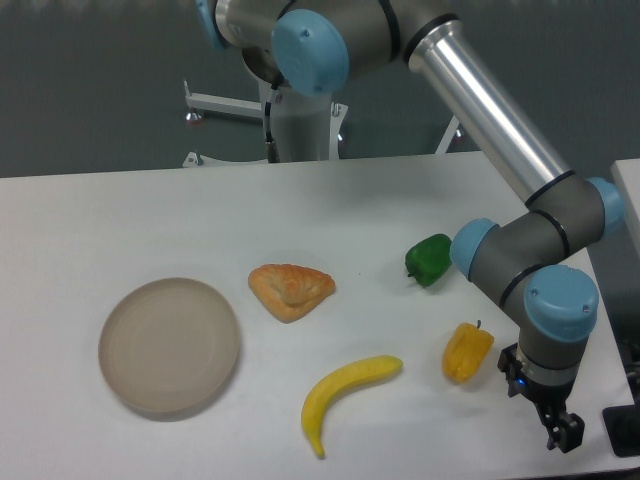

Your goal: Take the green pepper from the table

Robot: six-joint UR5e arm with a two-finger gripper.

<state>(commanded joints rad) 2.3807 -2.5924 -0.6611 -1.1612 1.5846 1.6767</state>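
The green pepper (429,259) is small, glossy and dark green. It lies on the white table (150,220) right of centre, and its right side is partly covered by the arm's grey and blue wrist joint. My gripper (562,432) hangs low near the table's front right corner, well in front of and to the right of the green pepper. It holds nothing that I can see. Its dark fingers are small in the view, and their gap does not show.
A yellow-orange pepper (467,352) lies between the gripper and the green pepper. A banana (345,395) lies front centre, a pastry (291,289) in the middle, and a round beige plate (170,345) at the front left. The arm's forearm crosses above the table's right side.
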